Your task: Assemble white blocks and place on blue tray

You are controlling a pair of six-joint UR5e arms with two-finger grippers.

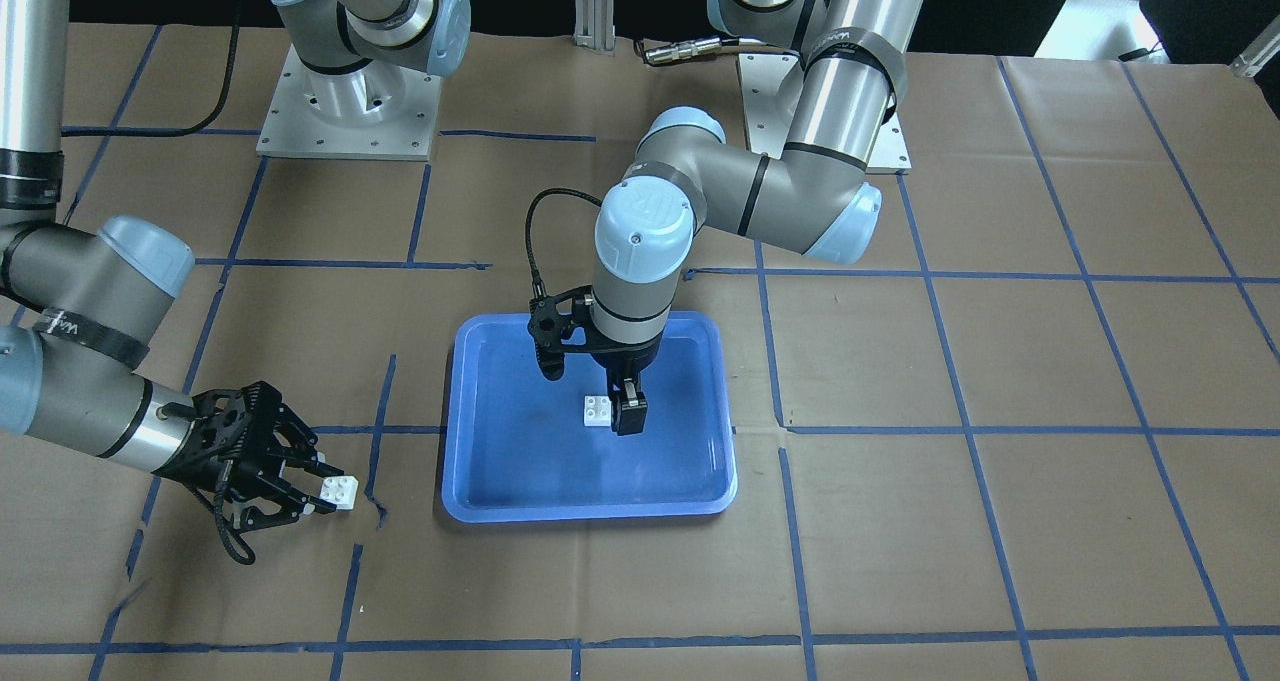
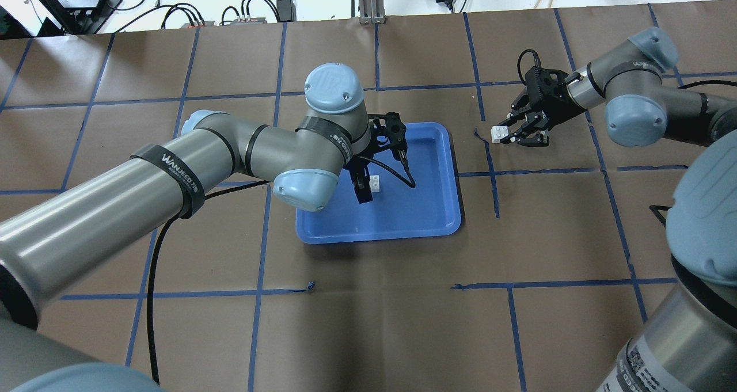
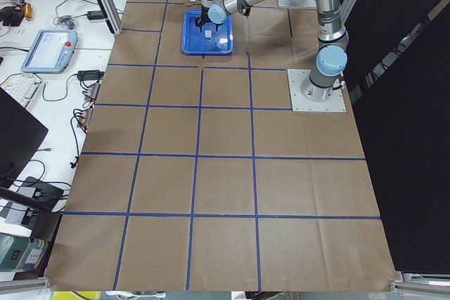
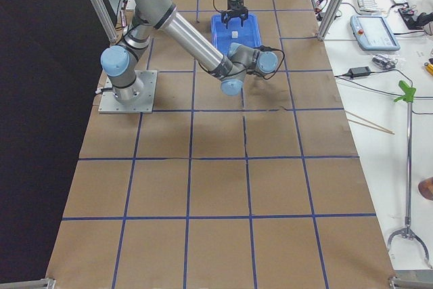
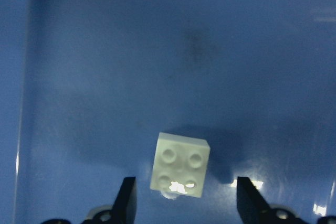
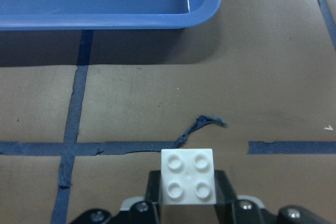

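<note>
The blue tray point(image 1: 590, 509) lies mid-table and also shows in the overhead view point(image 2: 380, 236). One white block point(image 5: 180, 171) rests studs-up on the tray floor point(image 1: 598, 411) point(image 2: 375, 182). My left gripper point(image 5: 184, 205) hangs low over the tray point(image 1: 614, 417). It is open, with one fingertip on each side of this block and a gap on both sides. My right gripper point(image 6: 187, 203) is beside the tray, just above the paper point(image 2: 506, 134). It is shut on the second white block point(image 6: 187, 177) point(image 1: 338, 491), studs up.
Brown paper with a blue tape grid covers the table point(image 2: 368, 323). A torn bit of tape point(image 6: 202, 124) lies between the right gripper and the tray's rim point(image 6: 105, 22). The arm base plates point(image 1: 345, 111) stand at the robot's side. A desk with devices point(image 3: 49, 47) runs along the far edge.
</note>
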